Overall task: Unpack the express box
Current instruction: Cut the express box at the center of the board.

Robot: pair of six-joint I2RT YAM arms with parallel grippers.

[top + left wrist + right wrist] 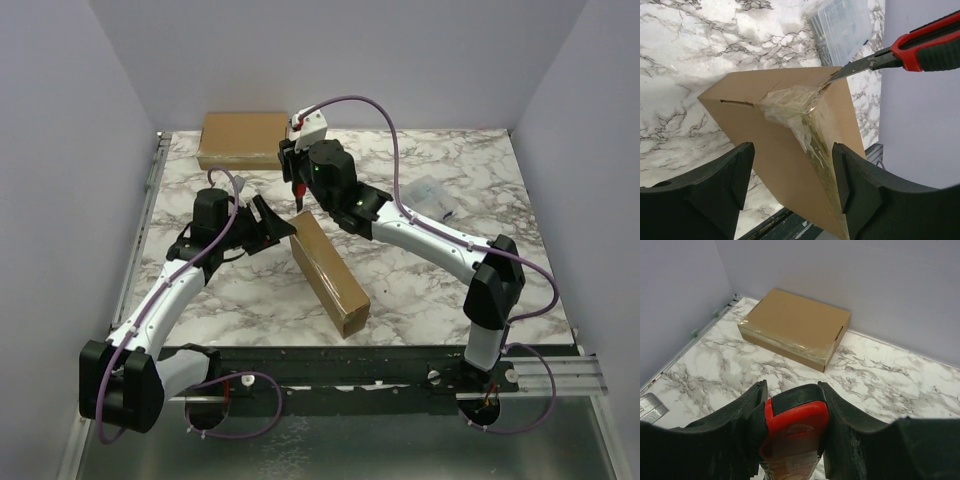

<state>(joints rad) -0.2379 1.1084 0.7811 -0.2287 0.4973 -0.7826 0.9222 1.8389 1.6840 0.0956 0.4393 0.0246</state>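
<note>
The express box (328, 272), brown cardboard with clear tape, stands on edge mid-table. In the left wrist view the box (775, 150) fills the middle, with torn tape at its top corner. My left gripper (277, 228) (792, 175) is open beside the box's far end, not gripping it. My right gripper (298, 188) (791, 390) is shut on a red and black utility knife (795, 430). The knife (920, 47) reaches in from the right, its blade tip touching the tape at the box's corner.
A second taped cardboard box (243, 140) (795, 325) lies flat at the back left corner against the wall. A clear plastic case (435, 190) (842, 25) lies on the marble to the right. Walls close in the back and sides.
</note>
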